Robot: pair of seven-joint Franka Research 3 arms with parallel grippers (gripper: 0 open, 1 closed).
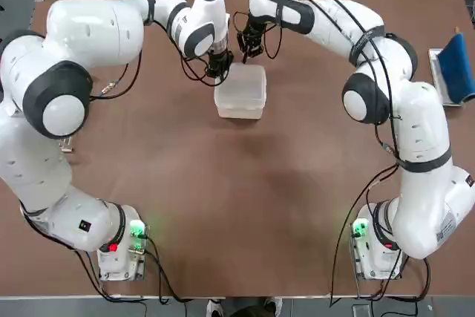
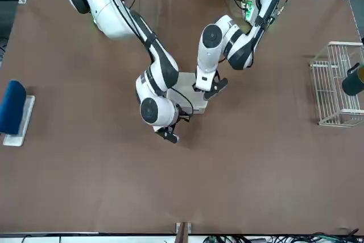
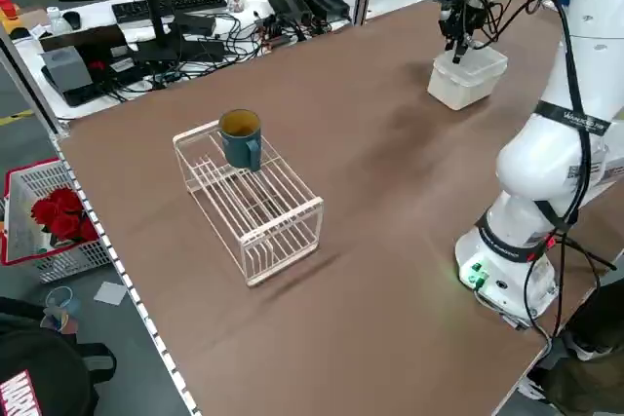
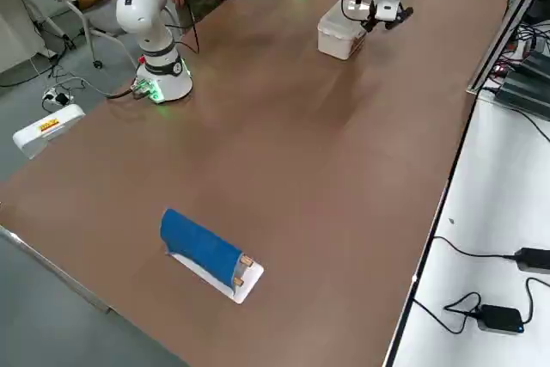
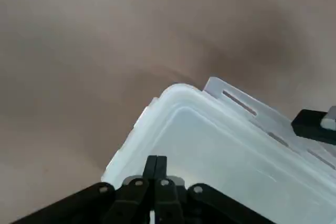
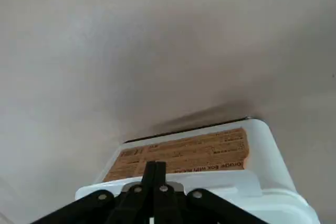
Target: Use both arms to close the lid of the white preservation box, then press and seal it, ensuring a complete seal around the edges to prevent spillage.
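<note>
Counts, places taken from the box. We count one white preservation box (image 1: 241, 93), its one lid (image 5: 220, 156) on top. Robot arms: two, one on each side of the box. Grippers: two, left gripper (image 5: 156, 174) and right gripper (image 6: 156, 179), both near the box. Wire racks: one (image 3: 263, 231), well apart from the box on the left arm's side. Mugs: one (image 3: 240, 135), on that rack. Blue items: one (image 4: 202, 247), well apart from the box on the right arm's side. Trays: one (image 4: 246, 286), beneath the blue item.
</note>
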